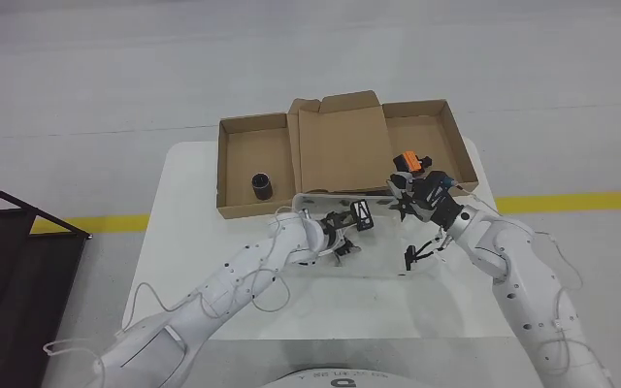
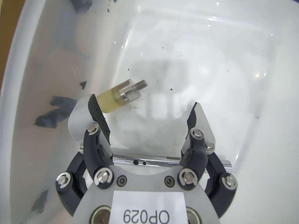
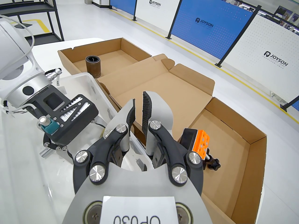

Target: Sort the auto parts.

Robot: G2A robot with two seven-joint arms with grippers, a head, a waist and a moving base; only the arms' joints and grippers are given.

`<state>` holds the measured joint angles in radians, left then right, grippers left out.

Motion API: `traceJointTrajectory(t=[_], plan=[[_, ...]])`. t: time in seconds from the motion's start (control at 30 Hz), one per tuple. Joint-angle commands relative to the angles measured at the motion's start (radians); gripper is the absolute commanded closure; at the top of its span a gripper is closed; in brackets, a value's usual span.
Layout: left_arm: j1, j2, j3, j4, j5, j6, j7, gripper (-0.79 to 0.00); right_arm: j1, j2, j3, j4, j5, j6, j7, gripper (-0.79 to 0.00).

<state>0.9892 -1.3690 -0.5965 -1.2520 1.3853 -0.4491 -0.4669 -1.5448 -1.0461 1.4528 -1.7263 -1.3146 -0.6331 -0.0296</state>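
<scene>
A: Left end first?
B: Cardboard box (image 1: 254, 124) sits at the back of the white surface (image 1: 184, 213), 3 sections. The left section has a dark sleeve (image 1: 262, 183), upright, bore facing up.
A: Middle?
B: Clear bin (image 1: 309, 198) just in front of the box. Left claw (image 2: 144, 101) is down inside it, fingers spread wide, nothing held. Stud part (image 2: 116, 95) lies on its side on the bin floor. Its yellowish end is at the tip of one finger pad (image 2: 98, 115); can't tell if they touch. The metal cap and threaded stud point away from that finger, twd the bin's middle. Long axis runs at a slant to the claw's gap.
A: Anything in the way?
B: Bin wall is close beside the part. Black specks (image 2: 171, 89) on the floor nearby.
A: Right end?
B: Orange block (image 1: 411, 159) w/ a black plate lies in the right section. Right claw (image 3: 139, 99) hangs over the bin's back edge near it, fingers almost pressed together, nothing between.
A: Writing?
B: White printed labels (image 2: 146, 211) on both claw bases. Logo panels (image 3: 205, 24) behind.
</scene>
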Motion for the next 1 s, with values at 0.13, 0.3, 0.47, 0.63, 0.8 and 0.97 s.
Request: traceJointTrajectory(t=[0.13,0.3,0.47,0.63,0.8,0.97], plan=[[0.039,0.029,-0.073,-0.077,0.03,0.001,0.074,-0.594,0.0,0.0,0.0,0.0,0.0,0.0,0.0,-0.102],[0.066,0.038,-0.099,-0.138,0.03,0.006,0.028,-0.625,0.0,0.0,0.0,0.0,0.0,0.0,0.0,-0.105],[0.053,0.03,-0.092,-0.108,0.025,-0.001,0.026,-0.6,0.0,0.0,0.0,0.0,0.0,0.0,0.0,-0.102],[0.041,0.021,-0.081,-0.067,0.019,0.0,0.032,-0.582,0.0,0.0,0.0,0.0,0.0,0.0,0.0,-0.102],[0.037,0.017,-0.075,-0.053,0.013,-0.011,0.028,-0.785,0.0,0.0,0.0,0.0,0.0,0.0,0.0,-0.129],[0.037,0.017,-0.075,-0.053,0.013,-0.011,0.028,-0.785,0.0,0.0,0.0,0.0,0.0,0.0,0.0,-0.154]])
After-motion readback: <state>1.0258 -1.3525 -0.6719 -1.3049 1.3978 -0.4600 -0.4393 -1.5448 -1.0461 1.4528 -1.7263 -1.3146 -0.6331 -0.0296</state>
